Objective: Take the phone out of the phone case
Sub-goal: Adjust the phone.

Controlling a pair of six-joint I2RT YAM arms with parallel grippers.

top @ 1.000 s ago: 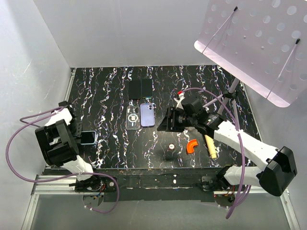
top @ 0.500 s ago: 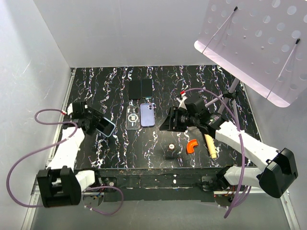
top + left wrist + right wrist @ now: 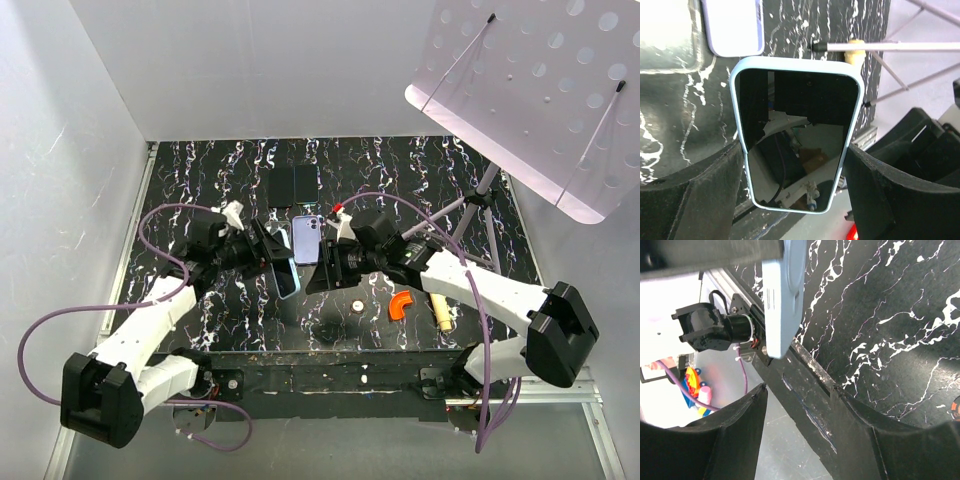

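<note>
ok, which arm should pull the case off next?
Right, probably. The right gripper is open, empty and beside the cased phone; the left gripper is clamped on its long edges, so it can only hold.

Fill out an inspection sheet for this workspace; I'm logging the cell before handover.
Surface: black marbled tabletop, no spills seen.
Job's things: cased phone, light-blue case on, screen dark, held off the tabletop.
Clutter: purple phone, dark slab, orange curved piece, small cylinder, pale-handled tool.
Grippers: left gripper shut on the cased phone's long edges; right gripper open beside it, not gripping.
Cables: purple cables loop off both arms, none visibly snagged.
Surroundings: white walls; perforated panel on a stand, rear right.
</note>
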